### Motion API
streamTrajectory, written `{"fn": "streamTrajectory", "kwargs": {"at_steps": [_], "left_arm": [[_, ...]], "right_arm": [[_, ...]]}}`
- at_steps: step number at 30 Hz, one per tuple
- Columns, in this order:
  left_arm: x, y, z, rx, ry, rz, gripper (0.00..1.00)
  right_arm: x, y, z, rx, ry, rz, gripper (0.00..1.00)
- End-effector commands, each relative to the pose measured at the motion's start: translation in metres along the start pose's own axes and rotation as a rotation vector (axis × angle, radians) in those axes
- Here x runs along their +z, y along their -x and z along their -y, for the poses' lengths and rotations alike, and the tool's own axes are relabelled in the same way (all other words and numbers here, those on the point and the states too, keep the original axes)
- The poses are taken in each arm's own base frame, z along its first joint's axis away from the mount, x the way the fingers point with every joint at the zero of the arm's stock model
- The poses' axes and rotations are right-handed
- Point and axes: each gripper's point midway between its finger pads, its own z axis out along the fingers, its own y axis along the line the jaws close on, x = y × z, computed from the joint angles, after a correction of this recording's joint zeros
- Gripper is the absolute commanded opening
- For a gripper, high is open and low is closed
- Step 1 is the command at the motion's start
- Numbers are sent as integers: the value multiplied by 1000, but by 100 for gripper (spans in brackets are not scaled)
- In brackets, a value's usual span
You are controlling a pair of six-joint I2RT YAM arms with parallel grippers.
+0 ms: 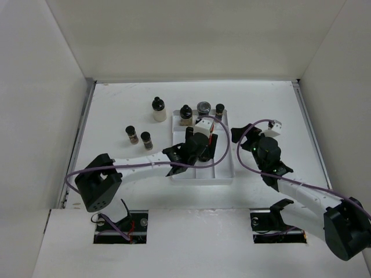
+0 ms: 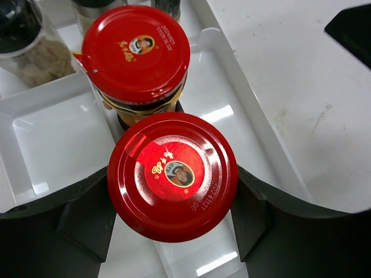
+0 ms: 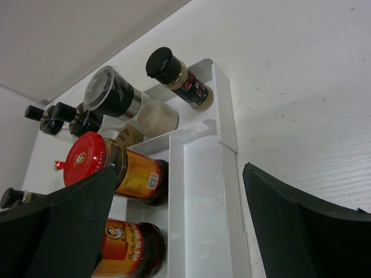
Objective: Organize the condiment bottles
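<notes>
Your left gripper (image 2: 173, 202): grips red-capped amber glass jar (image 2: 173, 174).
Jar axis: vertical, cap up.
Your right gripper (image 3: 181, 227): spread, empty.

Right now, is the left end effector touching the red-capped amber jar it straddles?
Touching: left wrist view shows the end effector pressing both sides of the jar.

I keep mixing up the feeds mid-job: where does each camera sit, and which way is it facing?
Top external: overhead from behind, looking down on the table and tray; left arm and right arm show, bases at bottom.
Left wrist: on the left wrist, looking straight down on a red-capped jar between its jaws.
Right wrist: low beside the tray's right wall, looking across at the red-capped jars; its open jaws frame the bottom.
Shared: both wrist views show the two red-capped jars and the tray.
</notes>
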Motion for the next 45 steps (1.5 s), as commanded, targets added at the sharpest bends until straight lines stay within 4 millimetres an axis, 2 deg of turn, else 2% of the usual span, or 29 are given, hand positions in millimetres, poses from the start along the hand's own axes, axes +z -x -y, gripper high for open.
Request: {"fn": "streamTrajectory", "kwargs": {"at_steps": [1,5,7,9,11,13,15,19,21,25,27,30,34,41,45], "left_arm": [[-3,70,33,-138,-93,191,38],[3,62,27,-137,-69,173,45],[4,58,27,-138,-67,167,53],[2,58,27,-139,-70,167,66],[-3,65,25,-138,-72,184,75],[-14,83,16,-152,-60,231,82],[-24,102,4,-159,-44,276,84],[-41,132,-30,-188,13,349,86],[-44,143,-70,-219,105,371,86],[-41,151,-127,-254,229,362,85],[-35,154,-155,-243,299,346,85],[-14,149,-201,-220,403,291,85],[21,138,-240,-215,452,214,85],[69,129,-261,-210,419,130,84],[85,125,-266,-205,417,107,84]], "right_arm": [[0,18,-12,19,37,61,97],[0,19,-11,21,35,63,97],[0,19,-11,21,35,63,97],[0,17,-12,18,36,58,97],[1,18,-11,18,34,59,97],[1,18,-10,20,32,59,97],[2,16,-12,16,33,53,97],[2,15,-11,14,31,51,98],[2,16,-11,18,32,54,98],[4,14,-11,10,29,47,98],[4,14,-11,12,30,48,98],[5,14,-12,10,30,46,98],[6,12,-12,7,31,40,98],[8,9,-13,5,33,30,98],[8,10,-15,6,38,32,99]]}}
